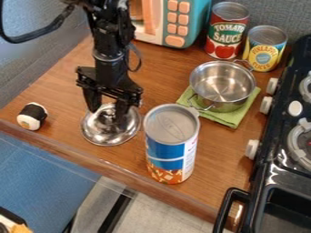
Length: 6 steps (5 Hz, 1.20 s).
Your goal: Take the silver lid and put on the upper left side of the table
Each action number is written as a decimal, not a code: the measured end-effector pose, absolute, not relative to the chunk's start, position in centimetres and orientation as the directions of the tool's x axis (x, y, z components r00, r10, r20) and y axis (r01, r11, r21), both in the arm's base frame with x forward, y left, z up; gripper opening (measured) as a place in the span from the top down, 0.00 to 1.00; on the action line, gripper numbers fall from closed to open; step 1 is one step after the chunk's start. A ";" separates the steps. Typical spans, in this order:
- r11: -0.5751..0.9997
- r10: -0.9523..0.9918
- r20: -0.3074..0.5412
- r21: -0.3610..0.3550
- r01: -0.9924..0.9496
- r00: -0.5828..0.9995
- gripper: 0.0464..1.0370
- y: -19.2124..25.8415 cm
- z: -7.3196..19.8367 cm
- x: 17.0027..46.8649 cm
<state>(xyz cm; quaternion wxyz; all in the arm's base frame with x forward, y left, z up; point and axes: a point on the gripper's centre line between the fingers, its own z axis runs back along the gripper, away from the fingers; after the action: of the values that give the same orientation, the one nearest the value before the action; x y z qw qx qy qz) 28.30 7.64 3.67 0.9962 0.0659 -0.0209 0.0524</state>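
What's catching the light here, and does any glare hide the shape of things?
Camera view: bright highlights mix with darker reflections on the lid; the pot gleams inside; the table shows a soft sheen along its front edge; glare hides neither the lid's rim nor the pot's.

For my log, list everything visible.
Lid: one, silver, under gripper
Pot: one, silver, on cloth
Cloth: one, green, under pot
Tall can: one, mostly blue, centre
Red can: one, red, back right
Yellow can: one, yellow, back right
Toy oven: one, mostly teal, back
Toy roll: one, black and white, left
Stove: one, black, right
Counter: one, brown, centre
Wall: one, grey, back
Surface: one, blue, lower left
Arm: one, black, top
Gripper: one, black, over lid
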 end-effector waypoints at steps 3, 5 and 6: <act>0.995 0.078 0.032 0.066 -0.080 0.996 0.76 7.6 3.6 28.1; 0.984 0.176 0.100 -0.002 -0.177 0.979 0.76 9.6 7.8 32.6; 0.976 0.215 0.132 -0.005 -0.216 0.968 0.76 12.1 9.0 35.8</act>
<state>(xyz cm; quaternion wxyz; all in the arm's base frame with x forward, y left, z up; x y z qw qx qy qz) 35.80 12.10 8.97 0.9919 0.0046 -0.0658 0.1086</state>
